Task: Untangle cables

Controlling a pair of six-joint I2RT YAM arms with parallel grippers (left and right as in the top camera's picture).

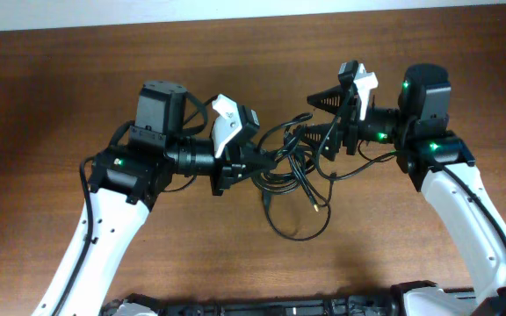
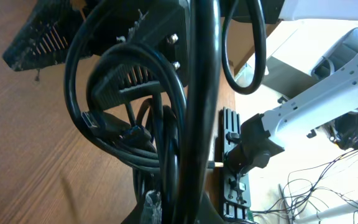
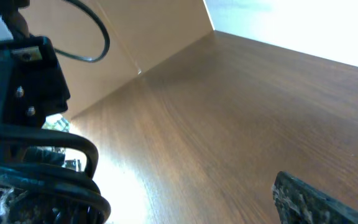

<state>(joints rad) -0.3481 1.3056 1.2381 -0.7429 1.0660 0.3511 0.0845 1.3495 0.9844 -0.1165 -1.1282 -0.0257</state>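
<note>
**Untangling under way: one end pinned, the other not yet taken**
The left gripper (image 1: 257, 165) is clenched on the knotted cables (image 1: 284, 171) over mid-table (image 1: 60, 88). The right gripper (image 1: 304, 117) is spread wide beside the knot, and should probably close on one strand and draw it away.

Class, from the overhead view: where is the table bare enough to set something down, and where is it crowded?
Bare: the table's far-left corner and the near strip between the left arm and right arm. Crowded: the middle, around the cables.

L pincer (image 1: 260, 167) clamped, R pincer (image 1: 316, 118) wide open, tips facing each other.
</note>
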